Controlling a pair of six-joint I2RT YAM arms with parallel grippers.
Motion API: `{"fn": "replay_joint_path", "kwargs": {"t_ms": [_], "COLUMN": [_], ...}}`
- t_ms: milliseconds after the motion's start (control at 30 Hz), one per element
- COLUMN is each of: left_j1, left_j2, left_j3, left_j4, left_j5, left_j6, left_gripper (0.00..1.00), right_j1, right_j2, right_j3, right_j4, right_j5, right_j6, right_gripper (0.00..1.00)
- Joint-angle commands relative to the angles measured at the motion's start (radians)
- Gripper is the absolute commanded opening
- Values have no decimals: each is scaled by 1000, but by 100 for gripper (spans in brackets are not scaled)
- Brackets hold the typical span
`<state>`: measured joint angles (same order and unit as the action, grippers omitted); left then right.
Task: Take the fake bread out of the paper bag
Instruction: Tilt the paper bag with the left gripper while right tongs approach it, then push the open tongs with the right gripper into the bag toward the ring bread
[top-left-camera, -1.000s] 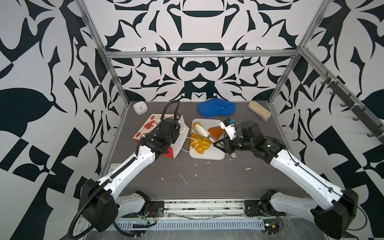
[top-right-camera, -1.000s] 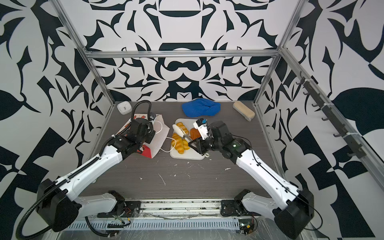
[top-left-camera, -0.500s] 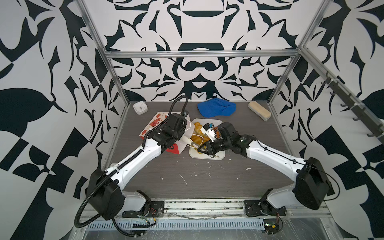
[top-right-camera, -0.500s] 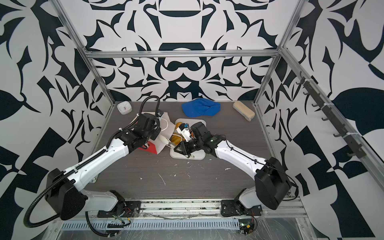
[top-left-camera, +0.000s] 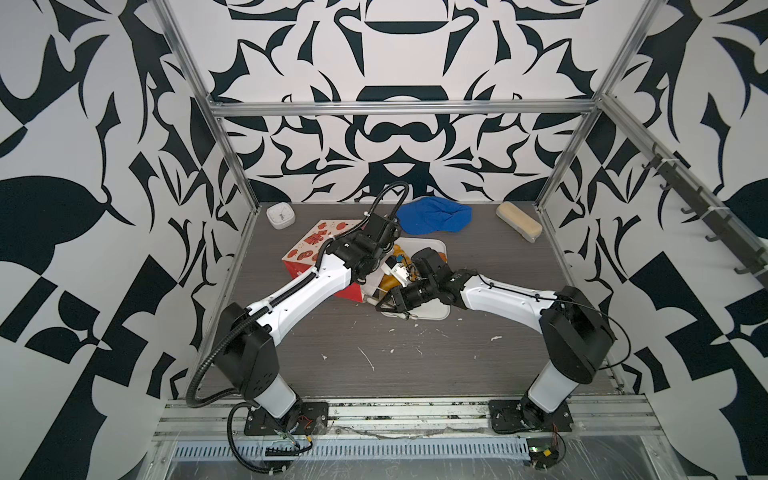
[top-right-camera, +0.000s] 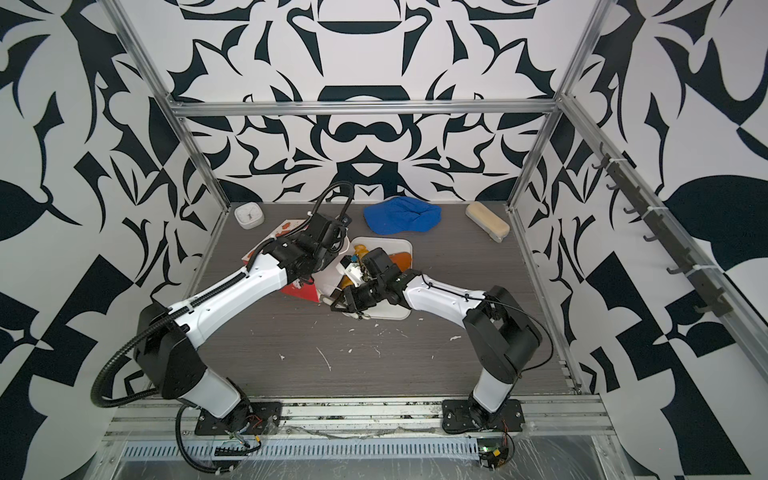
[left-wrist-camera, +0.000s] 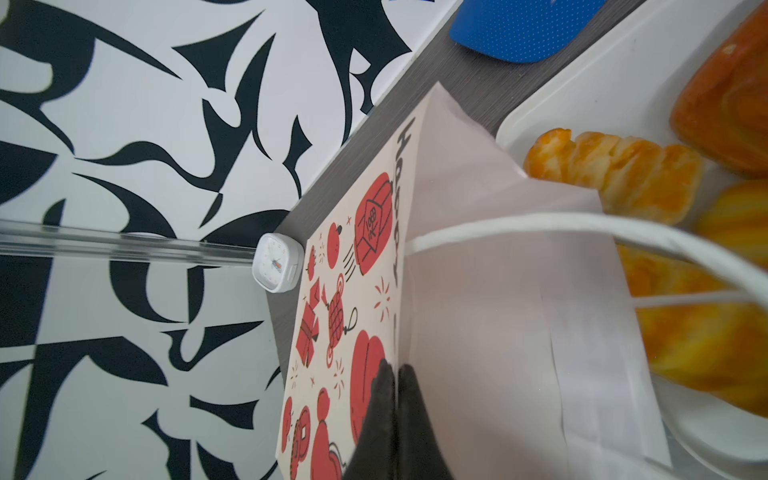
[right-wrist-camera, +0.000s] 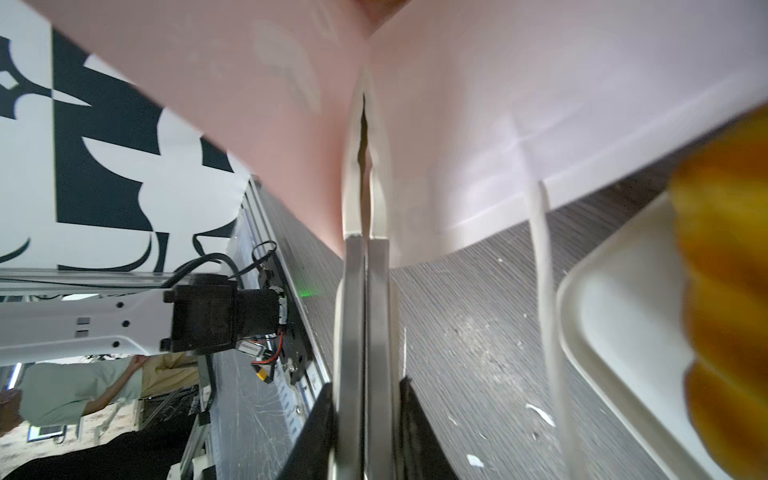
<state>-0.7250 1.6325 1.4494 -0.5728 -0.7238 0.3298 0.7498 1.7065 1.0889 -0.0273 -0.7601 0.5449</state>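
- Centre of both top views, just left of middle: the paper bag (top-left-camera: 308, 246) lies tipped over on the table, printed face up. Its mouth points toward the white tray (top-left-camera: 432, 316), and the arms cover the mouth.
- Bag, my read: thin paper, light and floppy, creases easily. Take it at the rim or by a cord handle (left-wrist-camera: 519, 219), not mid-panel.
- Right half of the left wrist view: the fake bread (left-wrist-camera: 615, 174) sits on the tray just beside the bag's rim. At least four pieces show, touching one another. Can't tell if any is left inside.
- Bread, my read: light, rigid, and glossy, so probably slippery. Pinch it across a narrow part.
- Left gripper (left-wrist-camera: 395, 372), bottom centre of its wrist view: clenched on the bag's rim, one finger on the print and one on the lining.
- Tongs in the right gripper (right-wrist-camera: 365, 108), upper centre of its wrist view: jaws nearly together with only a slit between them, tips against the white lining. Can't tell if paper is caught.
- Views: the top views give the layout but hide both pinch points. Only the left wrist view shows the grip on the rim. Only the right wrist view shows the lining crease. None shows deep inside the bag.
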Motion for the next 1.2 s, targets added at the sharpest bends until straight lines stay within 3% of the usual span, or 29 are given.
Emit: {"fn": "replay_joint_path", "kwargs": {"t_ms": [0, 367, 533, 767, 1167], "left_j1": [-30, -72, -72, -72, -68], "left_j2": [58, 214, 177, 56, -261], "left_j3": [93, 278, 249, 94, -343], "left_j4": [-63, -65, -36, 72, 367], "left_j5": [-105, -251, -182, -82, 9], "left_j6": [79, 270, 238, 190, 162], "left_gripper": [0, 0, 0, 0, 0], "right_j1": [10, 13, 13, 13, 14], "right_j2": [19, 85, 89, 96, 57], "right_j3": [43, 61, 58, 85, 123], "right_j4": [192, 347, 320, 196, -161], "right_j5": [-112, -166, -143, -77, 197], "right_j6": [113, 230, 210, 127, -107], "right_gripper": [25, 25, 25, 24, 24]}}
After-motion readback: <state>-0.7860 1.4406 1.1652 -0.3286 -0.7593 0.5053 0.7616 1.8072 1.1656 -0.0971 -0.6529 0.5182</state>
